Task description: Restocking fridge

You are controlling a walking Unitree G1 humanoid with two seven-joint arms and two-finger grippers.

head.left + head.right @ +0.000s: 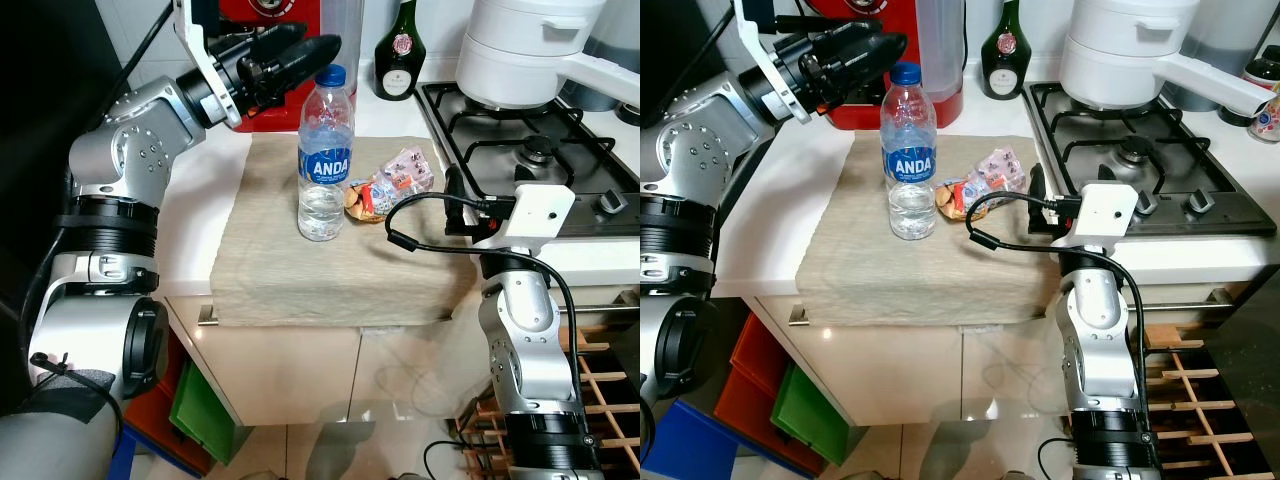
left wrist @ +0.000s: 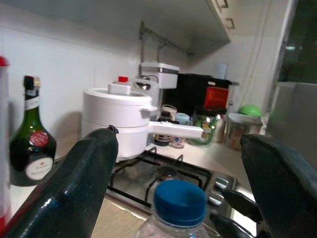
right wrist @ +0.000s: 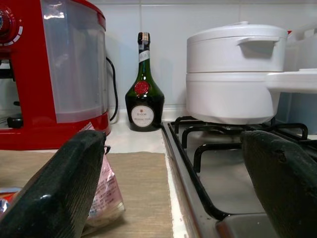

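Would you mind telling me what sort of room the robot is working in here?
Most likely a home kitchen: a gas hob carrying a white pot sits in a white counter, with cupboard doors below and a red countertop appliance against the tiled wall.

Clear bottle (image 1: 322, 160) (blue cap, blue label), red appliance (image 3: 54, 74), beige cloth (image 1: 340, 270).

Clear glossy plastic water bottle (image 1: 322, 160) with a blue cap; matt, coarse-woven beige cloth (image 1: 300, 270) under it — crinkly shiny snack wrappers (image 1: 392, 183); smooth white countertop (image 1: 190, 250); dark glass liqueur bottle (image 1: 398, 50).
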